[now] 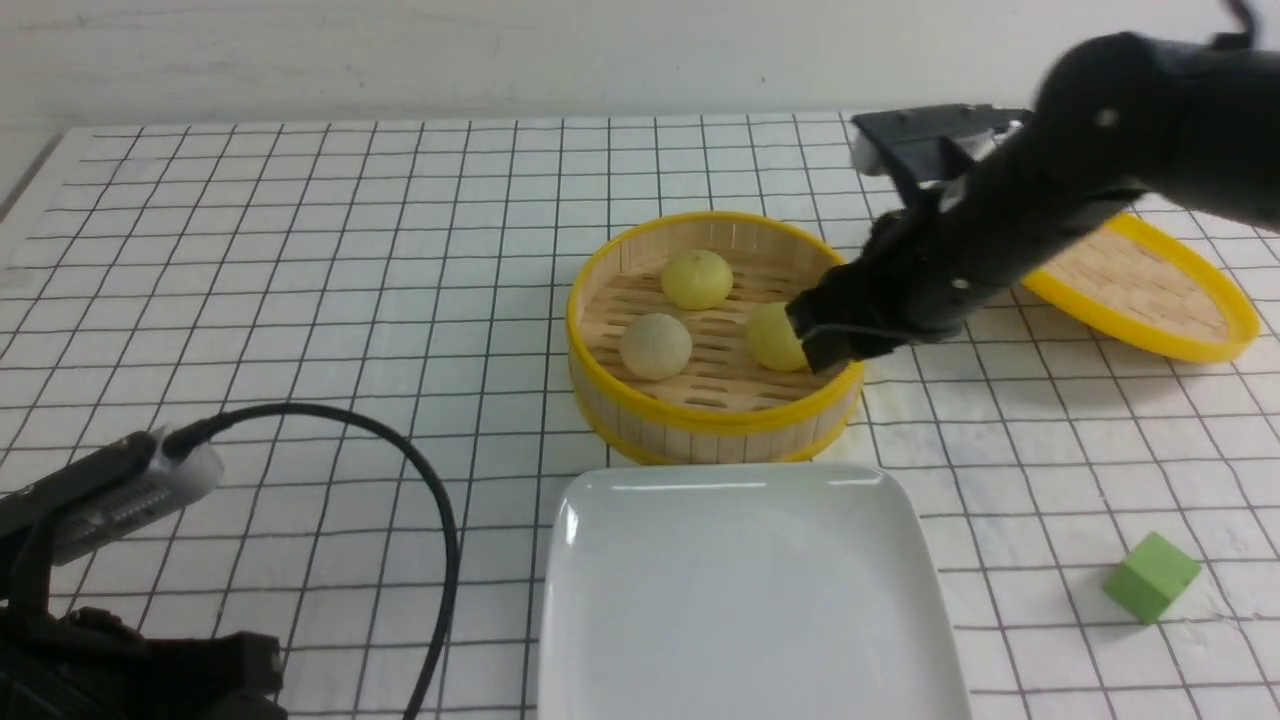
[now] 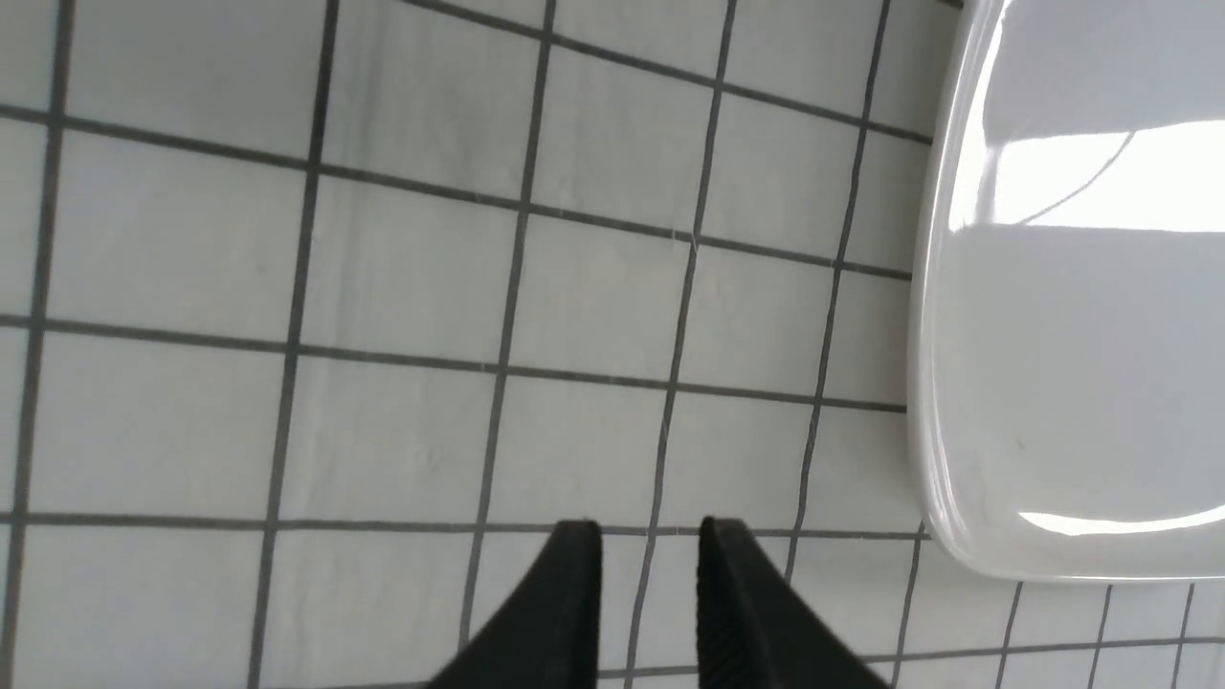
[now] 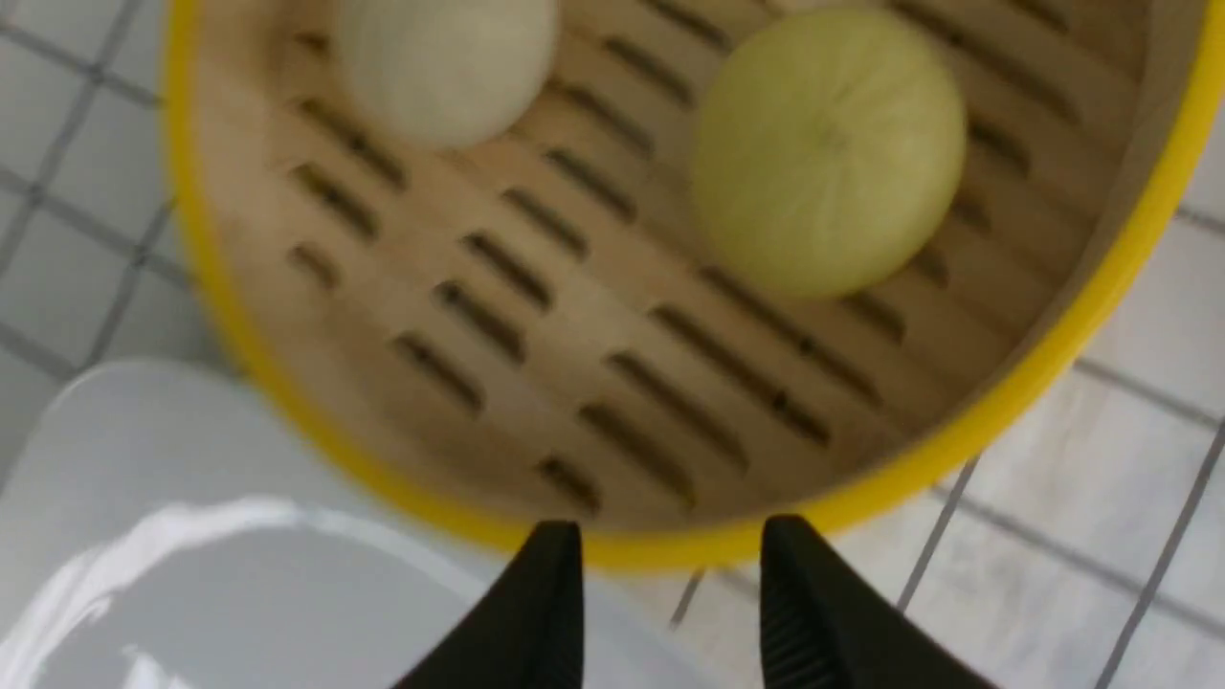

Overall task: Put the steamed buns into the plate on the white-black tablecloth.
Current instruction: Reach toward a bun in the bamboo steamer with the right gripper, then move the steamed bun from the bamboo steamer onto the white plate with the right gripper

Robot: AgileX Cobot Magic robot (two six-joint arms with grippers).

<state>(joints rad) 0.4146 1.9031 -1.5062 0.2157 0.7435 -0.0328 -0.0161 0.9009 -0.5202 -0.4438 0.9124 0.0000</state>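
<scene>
Three steamed buns lie in a round yellow-rimmed bamboo steamer: a pale yellow one at the back, a greyish-beige one at the left, and a pale yellow one at the right, partly hidden by my right gripper. In the right wrist view that gripper is open and empty above the steamer's rim, short of the yellow bun and the beige bun. The white plate lies empty in front of the steamer on the white-black tablecloth. My left gripper hangs slightly open over bare cloth beside the plate.
The steamer's yellow-rimmed lid lies at the right, behind the right arm. A green cube sits at the near right. The left arm's wrist and a black cable occupy the near left corner.
</scene>
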